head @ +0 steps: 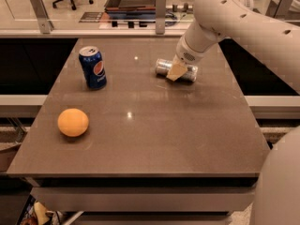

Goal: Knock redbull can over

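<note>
One camera looks steeply down from high above the near edge of the table (pixel 164 139), facing 12 o'clock toward its far edge, close enough that the tabletop fills most of the view; the gripper (pixel 176 71) sits at 1 o'clock from centre, at the redbull can (pixel 163 67)

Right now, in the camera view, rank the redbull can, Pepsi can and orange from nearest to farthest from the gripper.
1. redbull can, lying on its side under the gripper, far right.
2. Pepsi can, upright, far left.
3. orange, near left.

White arm (pixel 234 18) sloping down from the right, gripper (pixel 177 72) low at its left end.
</note>
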